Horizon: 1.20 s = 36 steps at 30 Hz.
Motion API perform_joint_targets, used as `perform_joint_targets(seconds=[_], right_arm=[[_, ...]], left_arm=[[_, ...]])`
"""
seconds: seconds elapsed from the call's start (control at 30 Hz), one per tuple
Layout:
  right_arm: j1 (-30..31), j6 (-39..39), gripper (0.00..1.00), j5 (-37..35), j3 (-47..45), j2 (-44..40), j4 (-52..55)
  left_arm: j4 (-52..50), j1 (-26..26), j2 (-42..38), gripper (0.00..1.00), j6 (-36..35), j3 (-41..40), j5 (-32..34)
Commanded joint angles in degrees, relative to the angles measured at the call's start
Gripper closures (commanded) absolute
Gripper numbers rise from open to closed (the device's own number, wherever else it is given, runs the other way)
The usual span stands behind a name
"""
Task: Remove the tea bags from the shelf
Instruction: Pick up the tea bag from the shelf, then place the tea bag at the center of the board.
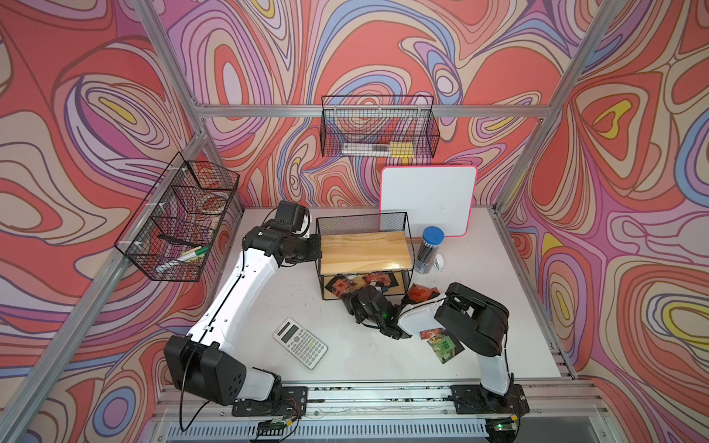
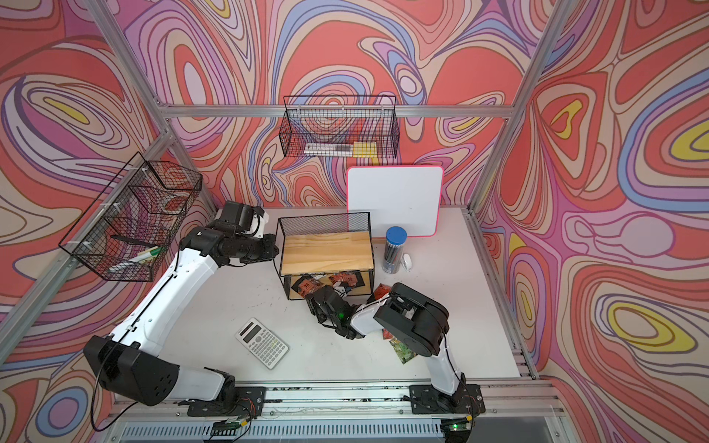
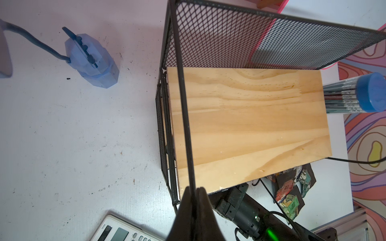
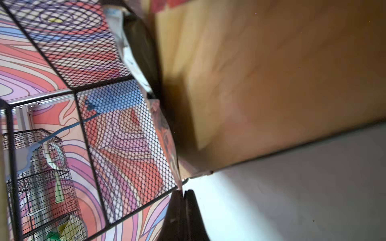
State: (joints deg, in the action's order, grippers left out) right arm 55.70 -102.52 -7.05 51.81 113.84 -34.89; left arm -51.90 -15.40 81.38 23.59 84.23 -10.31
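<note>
Tea bags [image 1: 340, 285], small flat glossy square sachets with black backs and red or green printed labels, are lying scattered on the lower board of the shelf [image 1: 364, 251], a two-tier rack of light wooden boards in a black wire frame with a mesh back. More are lying in a loose pile [image 1: 441, 343] on the white table [image 1: 364, 364]. The left gripper [image 3: 195, 193] is clamping the frame's top wire, apparently steadying the rack. The right gripper [image 4: 183, 193] is reaching into the lower tier with its jaws closed, seemingly pinching the corner of one sachet [image 4: 167, 135] seen edge-on. The step in hand looks like a pick from the lower board. The next move is calling for a level pull outward, clear of the front wire.
</note>
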Motion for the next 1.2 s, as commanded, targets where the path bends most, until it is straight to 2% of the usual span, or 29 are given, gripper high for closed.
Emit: perform_joint_targets(seconds=[0.0,0.33,0.63,0.8,1.0,1.17], right_arm=[[0.4,-1.7,1.00,0.1,0.0,-3.6,1.9],[0.4,0.0,1.00,0.3,-0.6,-9.0,5.2],[0.4,2.3,1.00,3.3,-0.2,-15.0,9.7],[0.4,3.8,1.00,7.9,-1.8,-19.9,13.0],[0.2,4.8,1.00,18.2,-3.5,-25.0,20.7],[0.2,3.7,1.00,21.0,-8.9,-30.4,25.4]], left_arm=[[-0.6,0.0,-1.6,1.00,0.0,-0.5,0.8],[-0.5,0.0,-1.8,1.00,0.0,-1.0,1.1],[-0.3,0.0,-1.8,1.00,0.0,-0.9,0.9],[-0.3,0.0,-1.7,1.00,-0.2,-0.9,0.8],[-0.3,0.0,-1.6,1.00,-0.3,-1.2,0.6],[0.0,0.1,-1.7,1.00,-0.3,-1.4,0.1]])
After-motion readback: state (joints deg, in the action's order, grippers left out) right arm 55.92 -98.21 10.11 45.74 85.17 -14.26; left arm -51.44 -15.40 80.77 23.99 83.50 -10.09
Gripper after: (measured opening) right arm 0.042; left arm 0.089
